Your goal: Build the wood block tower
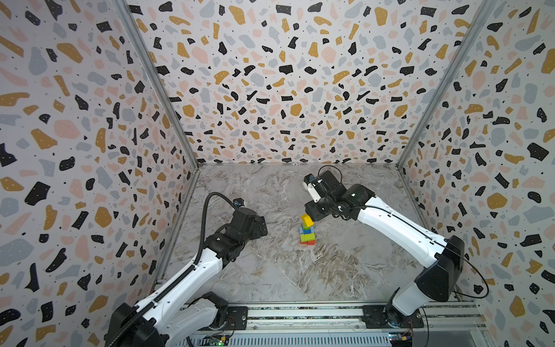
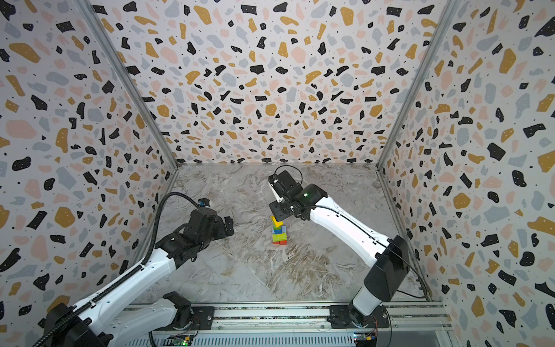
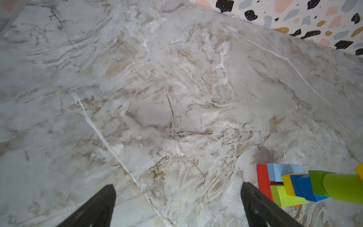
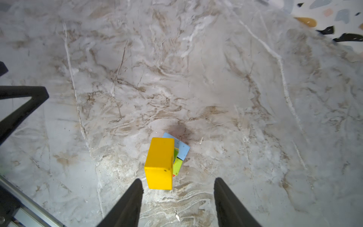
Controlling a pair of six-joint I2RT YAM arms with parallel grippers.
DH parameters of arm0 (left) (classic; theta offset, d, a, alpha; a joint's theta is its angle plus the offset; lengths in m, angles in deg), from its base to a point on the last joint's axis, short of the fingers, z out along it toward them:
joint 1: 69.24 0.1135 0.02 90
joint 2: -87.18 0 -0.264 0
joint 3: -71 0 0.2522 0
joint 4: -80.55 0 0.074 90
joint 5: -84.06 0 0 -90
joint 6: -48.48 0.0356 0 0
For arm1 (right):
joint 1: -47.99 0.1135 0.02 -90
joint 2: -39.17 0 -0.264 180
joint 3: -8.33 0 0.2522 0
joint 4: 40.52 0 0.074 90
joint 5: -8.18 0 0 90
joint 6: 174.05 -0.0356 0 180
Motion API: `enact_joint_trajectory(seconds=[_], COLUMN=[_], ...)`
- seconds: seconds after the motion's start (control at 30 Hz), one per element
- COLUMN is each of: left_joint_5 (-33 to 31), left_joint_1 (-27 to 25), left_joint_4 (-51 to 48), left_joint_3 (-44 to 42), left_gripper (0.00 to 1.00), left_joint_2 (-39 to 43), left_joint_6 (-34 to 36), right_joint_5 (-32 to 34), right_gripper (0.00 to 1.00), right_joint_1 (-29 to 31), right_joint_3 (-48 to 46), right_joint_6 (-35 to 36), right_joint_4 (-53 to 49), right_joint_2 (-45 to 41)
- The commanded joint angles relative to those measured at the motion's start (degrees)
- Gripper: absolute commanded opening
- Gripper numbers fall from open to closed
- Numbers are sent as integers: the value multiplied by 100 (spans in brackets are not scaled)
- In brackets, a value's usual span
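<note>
The wood block tower [image 1: 307,232] stood near the middle of the marble desk [image 1: 270,270], a shade toward 3 o'clock of centre in both top views [image 2: 279,232]. It was upright and narrow, with red at the base, then lime and light blue slabs, dark blue and green above them, and a yellow block [image 1: 306,220] on top. That top piece sat askew to the layers beneath it.

The right claw [image 4: 178,179] hung directly over the tower, its arm reaching in from about 4 o'clock. Seen from the right wrist, its two black fingers [image 4: 135,196] stood well apart, wider than the yellow block [image 4: 160,163] below and just ahead of them. The block lay close by one finger, with bare desk showing between it and the other. The claw gripped nothing.

The left claw [image 3: 177,184] hovered at roughly 9 o'clock of the tower, apart from it, its arm coming up from 7 o'clock. Its jaws were spread wide with only marble between them. In the left wrist view the tower [image 3: 294,186] showed beside one finger [image 3: 253,198], and a lime cylinder [image 3: 343,188] could be made out under the yellow top.
</note>
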Motion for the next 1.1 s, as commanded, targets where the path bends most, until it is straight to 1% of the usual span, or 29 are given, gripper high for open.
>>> enact_joint_trajectory(seconds=[0.0, 0.07, 0.2, 0.23, 0.3, 0.4, 0.5, 0.57, 0.63, 0.7, 0.77, 0.83, 0.9, 0.93, 1.0, 1.07], left_joint_5=[-447, -556, -866, -922, -878, -940, -1421, -1284, -1340, -1400, -1487, -1641, -1880, -1793, -1196, -1169], left_joint_1=[3, 46, 209, 291, 523, 896, 1267, 1577, 1750, 1893, 1993, 2095, 2140, 2163, 2168, 2179], left_joint_4=[-123, -173, -172, -92, 167, 765, 1111, 1228, 1237, 1311, 1594, 1923, 2298, 2685, 3608, 3954], left_joint_3=[373, 550, 840, 860, 793, 484, 330, 334, 400, 407, 298, 150, -27, -213, -665, -833], left_gripper=[100, 100, 100, 100, 100, 100, 100, 100, 100, 100, 100, 100, 100, 100, 100, 100], left_joint_2=[-8, -48, -109, -90, -10, 141, 175, 95, -149, -460, -715, -952, -1115, -1151, -1170, -1210], left_joint_6=[146, 175, 298, 330, 388, 464, 288, 400, 429, 483, 642, 950, 1281, 1524, 2003, 2054], right_joint_5=[102, 99, 0, -48, -2, 304, 787, 1188, 1717, 2012, 2289, 2459, 2491, 2507, 2571, 2579], right_gripper=[61, 64, 76, 81, 88, 98, 99, 99, 99, 99, 99, 99, 99, 99, 99, 99], right_joint_1=[-260, -455, -1116, -1403, -1844, -2219, -2369, -2425, -2451, -2452, -2452, -2471, -2499, -2508, -2509, -2504], right_joint_3=[-186, -467, -1488, -1811, -2367, -3204, -3979, -4546, -5132, -5708, -6189, -6647, -7018, -7199, -7558, -7925], right_joint_6=[-125, -145, -223, -282, -402, -465, -436, -421, -346, -18, 344, 676, 934, 1052, 1230, 1395], right_joint_4=[361, 694, 1739, 2024, 2499, 3236, 3937, 4433, 5025, 5731, 6400, 7085, 7620, 7908, 8464, 9118], right_joint_2=[-705, -1084, -1964, -2170, -2474, -2842, -3044, -3085, -3072, -3071, -3111, -3179, -3215, -3218, -3214, -3193])
